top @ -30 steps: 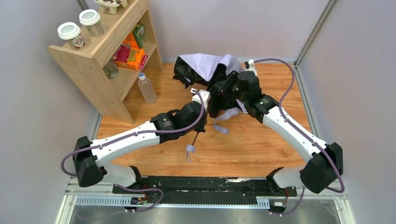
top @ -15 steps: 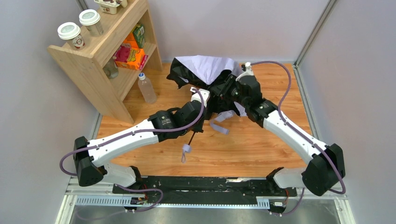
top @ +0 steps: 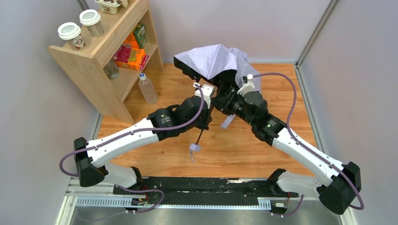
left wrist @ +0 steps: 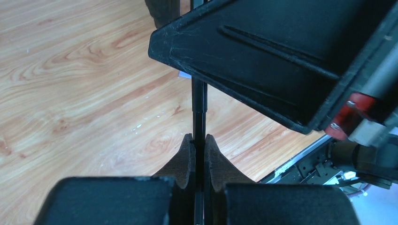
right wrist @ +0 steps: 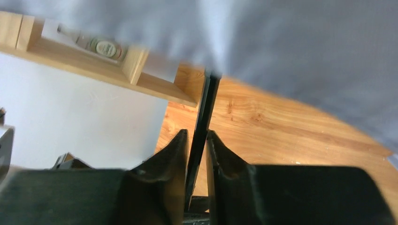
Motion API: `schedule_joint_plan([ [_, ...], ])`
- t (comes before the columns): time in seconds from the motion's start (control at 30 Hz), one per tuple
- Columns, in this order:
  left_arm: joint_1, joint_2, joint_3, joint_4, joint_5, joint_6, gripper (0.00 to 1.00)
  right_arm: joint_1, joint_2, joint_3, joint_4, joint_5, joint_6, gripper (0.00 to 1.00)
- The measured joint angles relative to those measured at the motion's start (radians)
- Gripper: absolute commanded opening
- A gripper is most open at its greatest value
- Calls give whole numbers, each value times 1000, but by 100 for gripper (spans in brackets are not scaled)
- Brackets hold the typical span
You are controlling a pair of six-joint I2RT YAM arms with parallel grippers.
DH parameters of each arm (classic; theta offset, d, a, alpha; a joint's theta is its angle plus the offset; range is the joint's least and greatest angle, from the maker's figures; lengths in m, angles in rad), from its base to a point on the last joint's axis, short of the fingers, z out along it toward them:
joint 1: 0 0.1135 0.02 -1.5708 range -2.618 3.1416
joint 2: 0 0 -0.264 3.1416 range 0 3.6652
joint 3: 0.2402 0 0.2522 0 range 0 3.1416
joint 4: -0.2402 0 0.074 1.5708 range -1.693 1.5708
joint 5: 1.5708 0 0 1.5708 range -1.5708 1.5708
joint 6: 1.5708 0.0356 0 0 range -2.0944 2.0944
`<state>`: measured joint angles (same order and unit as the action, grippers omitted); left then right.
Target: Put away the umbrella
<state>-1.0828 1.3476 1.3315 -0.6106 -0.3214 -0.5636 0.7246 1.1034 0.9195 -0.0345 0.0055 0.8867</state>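
The umbrella point(top: 213, 61) has lifted higher; left hand point(left wrist: 198, 139) and right hand point(right wrist: 197, 136) both pinch its shaft point(left wrist: 199, 101); shelf point(top: 87, 70) labels unreadable

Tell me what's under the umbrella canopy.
Under the umbrella, its dark shaft runs down, clamped by the right pincer and, lower, the left pincer. The fabric hides the shaft's top and the table beneath.

Nothing legible from here. Printed stuff is all on the light wooden shelf unit point(top: 115, 26): a logo on the white-lidded paper cup point(top: 70, 33), graphics on the orange-and-pink snack box point(top: 132, 56) and on the small green carton point(top: 139, 33). All too small to read. The right wrist view shows a round green-and-white label on a clear bottle point(right wrist: 104, 47), blurred.
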Motion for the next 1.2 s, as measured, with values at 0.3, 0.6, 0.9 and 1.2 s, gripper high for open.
schedule_joint_plan([
  [0.3,0,-12,-45,79,101,-27,0,-129,-32,-11,-41,50,21,66],
  [0.6,40,-128,-275,388,273,-253,0,-182,-162,-106,115,57,126,46],
  [0.9,50,-132,-392,713,383,-449,0,-208,-133,-113,144,53,207,43],
  [1.2,50,-129,-440,871,433,-538,0,-251,-121,-121,261,53,251,39],
])
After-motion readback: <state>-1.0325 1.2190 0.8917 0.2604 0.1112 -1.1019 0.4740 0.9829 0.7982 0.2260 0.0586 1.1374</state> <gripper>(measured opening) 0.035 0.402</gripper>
